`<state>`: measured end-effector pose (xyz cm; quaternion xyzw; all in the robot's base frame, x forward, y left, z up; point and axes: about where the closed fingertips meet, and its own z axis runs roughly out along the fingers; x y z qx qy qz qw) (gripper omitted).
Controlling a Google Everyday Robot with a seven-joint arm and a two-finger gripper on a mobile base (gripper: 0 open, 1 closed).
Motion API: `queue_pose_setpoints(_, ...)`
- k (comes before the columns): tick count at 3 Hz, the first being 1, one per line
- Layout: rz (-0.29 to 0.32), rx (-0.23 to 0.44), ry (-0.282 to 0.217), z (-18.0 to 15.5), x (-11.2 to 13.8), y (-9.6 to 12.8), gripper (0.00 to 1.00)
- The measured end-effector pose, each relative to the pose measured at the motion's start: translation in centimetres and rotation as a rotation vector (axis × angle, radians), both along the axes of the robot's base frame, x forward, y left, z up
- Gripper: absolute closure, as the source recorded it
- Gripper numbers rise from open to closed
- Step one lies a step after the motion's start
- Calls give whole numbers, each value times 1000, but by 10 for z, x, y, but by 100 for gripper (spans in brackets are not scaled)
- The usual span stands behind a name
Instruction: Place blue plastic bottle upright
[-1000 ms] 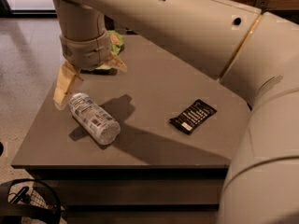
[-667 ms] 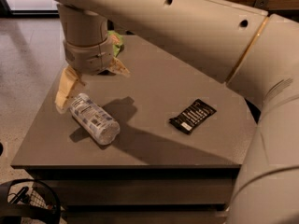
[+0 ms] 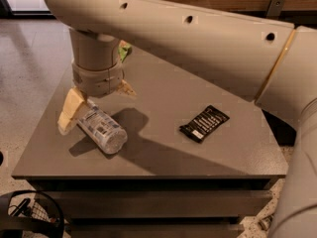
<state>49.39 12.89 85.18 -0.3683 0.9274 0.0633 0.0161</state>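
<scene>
The bottle (image 3: 101, 130) lies on its side on the table (image 3: 223, 152), near the table's left edge and a little forward of its middle. It points diagonally: its near end faces the front right, and its far end runs back and left beneath the arm's wrist, so the cap cannot be seen. The white label with dark print faces up along its side. The gripper (image 3: 97, 102) hangs straight down from the big beige arm (image 3: 198, 38) and sits right over the bottle's far end. Its jaws stand spread wide. One tan finger (image 3: 70, 112) is low on the bottle's left side, touching or just beside it; which cannot be told. The other finger (image 3: 126, 89) is off to the right and further back, clear of the bottle. The gap between the fingers is wider than the bottle, and nothing is clamped. A flat black wrapper (image 3: 204, 123) lies right of the table's middle, well apart from the bottle. A green bag (image 3: 124, 49) peeks out behind the wrist toward the back of the table, mostly hidden by the arm. The arm's shadow falls across the table between bottle and wrapper. At the lower left, below the table, part of a black wire object (image 3: 29, 217) shows on the speckled floor (image 3: 29, 58).
</scene>
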Motion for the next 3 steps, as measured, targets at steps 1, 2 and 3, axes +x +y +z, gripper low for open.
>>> queue_pose_setpoints(1, 10, 17, -3, -22, 1, 6, 0)
queue_pose_setpoints(2, 24, 24, -11, -37, 3, 14, 17)
queue_pose_setpoints(3, 26, 26, -15, -37, 3, 15, 50)
